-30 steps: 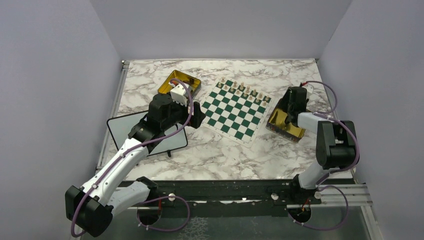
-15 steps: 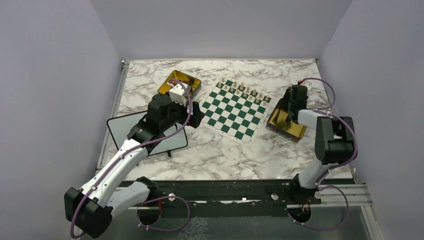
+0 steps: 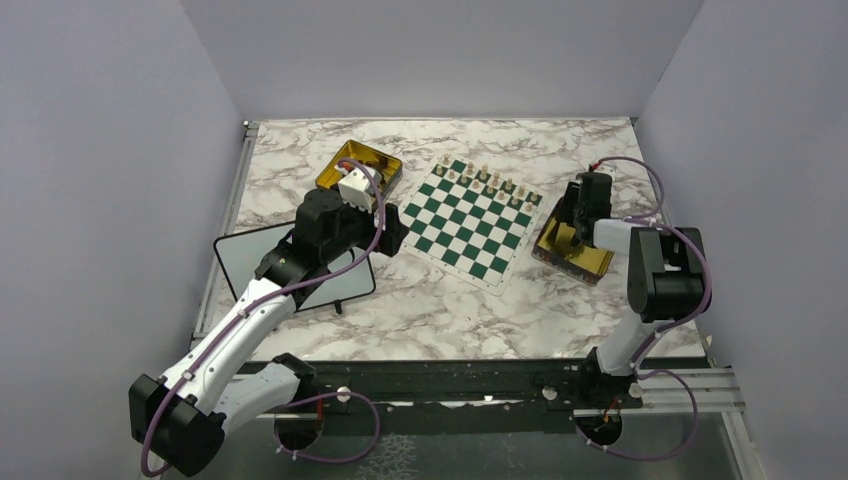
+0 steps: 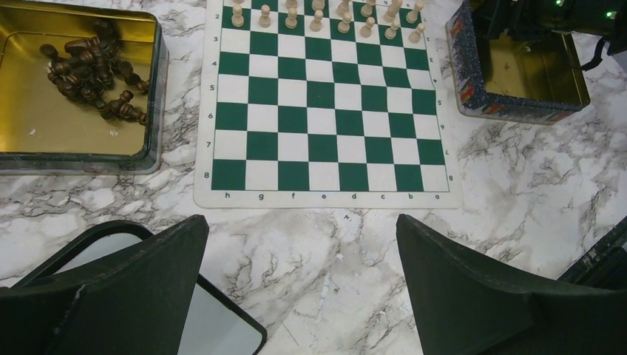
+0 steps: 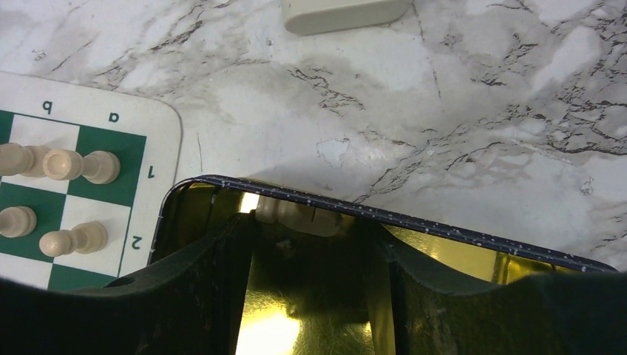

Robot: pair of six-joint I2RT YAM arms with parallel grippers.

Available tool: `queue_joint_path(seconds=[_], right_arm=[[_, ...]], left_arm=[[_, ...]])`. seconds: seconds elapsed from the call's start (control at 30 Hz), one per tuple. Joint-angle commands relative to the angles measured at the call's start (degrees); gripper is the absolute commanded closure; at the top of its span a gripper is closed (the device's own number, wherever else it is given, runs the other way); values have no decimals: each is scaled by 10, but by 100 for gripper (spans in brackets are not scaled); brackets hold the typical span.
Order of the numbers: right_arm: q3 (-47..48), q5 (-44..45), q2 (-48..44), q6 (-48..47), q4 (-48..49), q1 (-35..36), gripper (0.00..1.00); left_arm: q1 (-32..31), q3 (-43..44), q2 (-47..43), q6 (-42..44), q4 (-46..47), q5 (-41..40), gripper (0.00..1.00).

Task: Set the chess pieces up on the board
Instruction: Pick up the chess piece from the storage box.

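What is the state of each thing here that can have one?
board, flat; pale pieces upright on far rows.
left tin, lidless; dark pieces heaped inside.
right tin, lidless; a pale piece lying inside.
left end effector, open, above the table.
right end effector, open, inside the right tin.

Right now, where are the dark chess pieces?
In the left wrist view the dark pieces lie heaped inside the gold tin at the upper left, just left of the board.
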Motion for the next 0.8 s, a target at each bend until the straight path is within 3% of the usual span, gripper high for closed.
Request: queue_joint_path(seconds=[0.0, 0.3, 0.6, 0.77], right_arm=[[4, -1, 13, -3, 13, -2, 42], [-8, 2, 17, -12, 33, -2, 47], [2, 4, 25, -18, 25, -2, 46], [2, 1, 27, -19, 24, -2, 54]], left_arm=[[-3, -7, -11, 5, 9, -11, 3], [-3, -8, -8, 4, 11, -7, 3], [-3, -8, -9, 5, 11, -10, 2], [-3, -9, -9, 5, 11, -10, 2]])
